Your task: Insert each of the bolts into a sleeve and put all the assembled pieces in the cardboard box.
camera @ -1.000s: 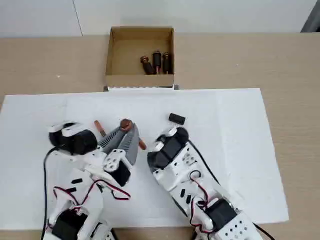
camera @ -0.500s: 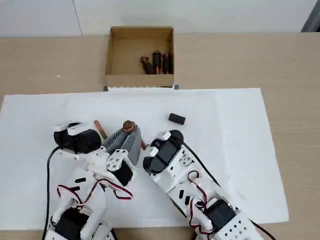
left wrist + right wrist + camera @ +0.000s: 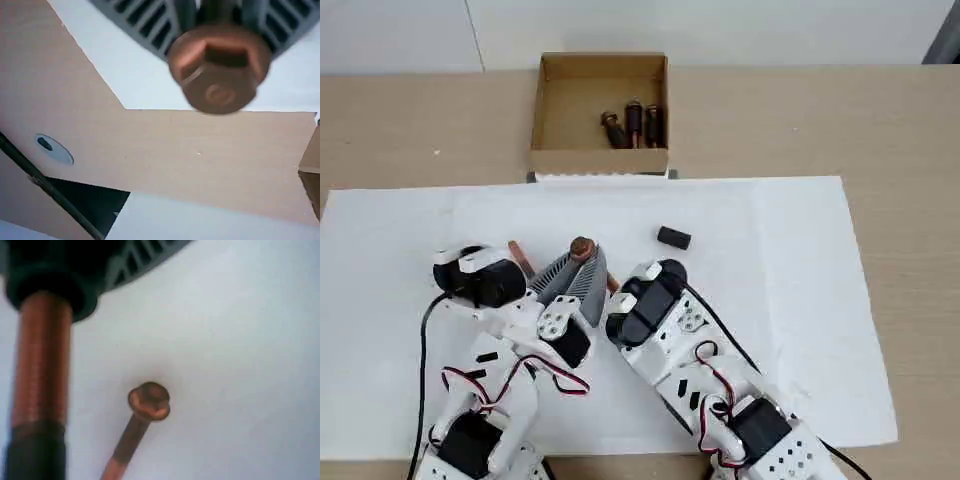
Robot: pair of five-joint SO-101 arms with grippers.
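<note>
My left gripper (image 3: pixel 580 264) is shut on a copper bolt, whose hex head (image 3: pixel 582 247) sticks out at the fingertips and shows close up (image 3: pixel 217 75) between the grey ribbed fingers. The right arm (image 3: pixel 642 300) lies close beside it. My right gripper (image 3: pixel 65 265) holds a black sleeve (image 3: pixel 50 287), and a threaded copper shaft (image 3: pixel 40 360) comes out of it. A loose bolt (image 3: pixel 520 256) (image 3: pixel 145 410) lies on the paper left of the left gripper. A loose black sleeve (image 3: pixel 673 237) lies to the right. The cardboard box (image 3: pixel 600 160) holds three assembled pieces (image 3: pixel 633 125).
A white paper sheet (image 3: pixel 790 280) covers the tan table under both arms. The box stands just past its far edge. The paper's right edge is bare.
The left gripper has shifted a little to the right with the bolt. The right arm moved left toward it, and the two grippers now sit closer together.
</note>
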